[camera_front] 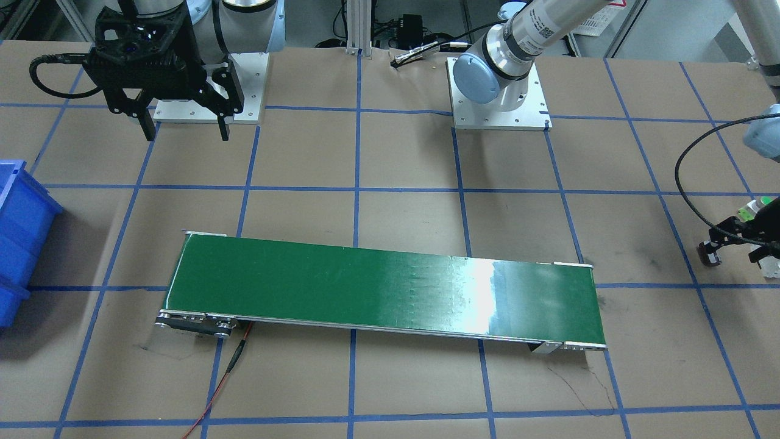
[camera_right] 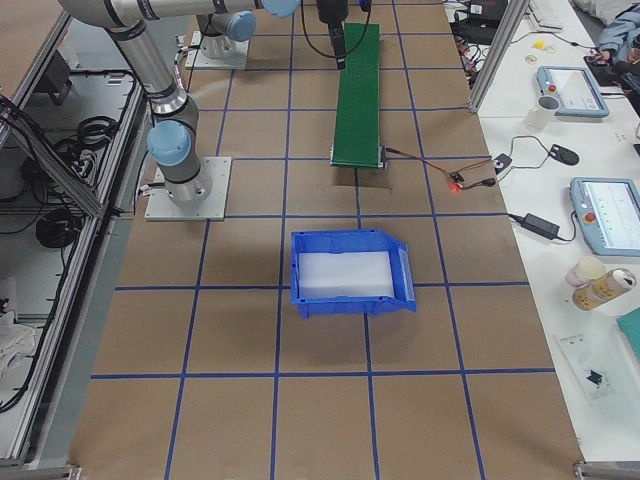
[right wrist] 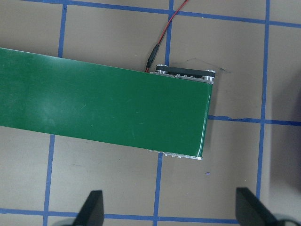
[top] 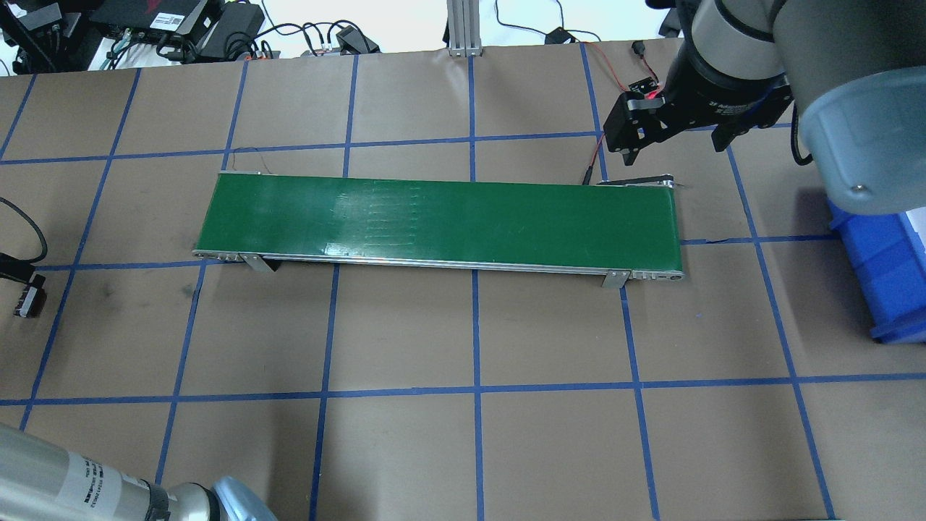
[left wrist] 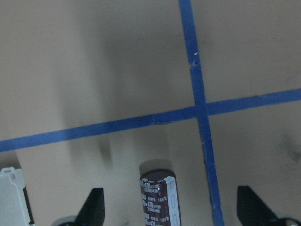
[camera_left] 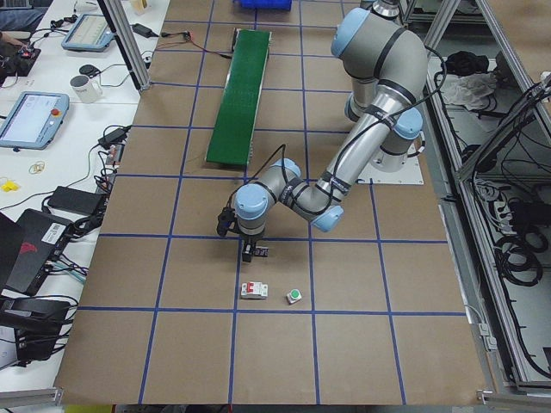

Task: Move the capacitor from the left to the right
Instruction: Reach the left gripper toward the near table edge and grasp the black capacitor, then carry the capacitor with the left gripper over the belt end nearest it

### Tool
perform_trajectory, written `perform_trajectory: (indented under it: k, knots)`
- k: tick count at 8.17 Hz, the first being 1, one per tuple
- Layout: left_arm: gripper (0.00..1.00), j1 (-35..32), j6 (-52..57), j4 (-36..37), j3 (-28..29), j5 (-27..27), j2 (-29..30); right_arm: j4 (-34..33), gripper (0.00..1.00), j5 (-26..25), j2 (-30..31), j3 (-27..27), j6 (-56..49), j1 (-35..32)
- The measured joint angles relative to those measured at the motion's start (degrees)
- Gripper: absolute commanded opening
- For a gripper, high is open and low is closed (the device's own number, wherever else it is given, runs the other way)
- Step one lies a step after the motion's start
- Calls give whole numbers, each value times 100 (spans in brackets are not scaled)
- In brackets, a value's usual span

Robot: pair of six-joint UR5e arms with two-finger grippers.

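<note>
The capacitor [left wrist: 160, 200], a dark maroon cylinder with a pale stripe, lies on the brown table paper. It sits between the fingertips [left wrist: 94, 207] of my left gripper [left wrist: 171, 209], which is open and low over it without touching. In the front view the capacitor [camera_front: 709, 255] and my left gripper [camera_front: 734, 247] are at the far right edge. My right gripper [camera_front: 183, 131] is open and empty, and hangs above the far end of the green conveyor [right wrist: 103, 113].
A whitish block [camera_left: 253, 291] and a white-and-green capped part [camera_left: 294, 296] lie close to the left gripper. The green conveyor [top: 441, 217] runs across the table's middle. A blue bin [top: 890, 275] stands beyond its right end. A red wire [right wrist: 162, 33] leads from the conveyor.
</note>
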State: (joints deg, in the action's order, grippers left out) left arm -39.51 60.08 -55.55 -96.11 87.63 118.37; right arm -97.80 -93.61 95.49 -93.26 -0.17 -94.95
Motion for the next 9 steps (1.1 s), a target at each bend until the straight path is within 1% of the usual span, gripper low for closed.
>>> perform_trajectory:
  k: [2, 3, 4, 5, 6, 9]
  knots:
    - [91, 4, -317, 5, -4, 39, 179, -2, 100, 0, 2, -2, 0, -1]
    - [76, 4, -364, 7, -4, 59, 250, -3, 100, 1, 1, -4, 0, -2]
    - [53, 5, -378, 5, -4, 74, 290, -2, 100, 1, -1, -3, 0, -2]
    - [36, 6, -381, 3, -4, 82, 308, -3, 100, 1, -3, -2, 4, -2]
    - [0, 17, -378, 5, -4, 99, 317, -3, 100, 1, -3, 0, 6, -1]
    - [0, 75, -345, -6, -3, 521, 287, -3, 100, 5, -7, -2, 9, 0]
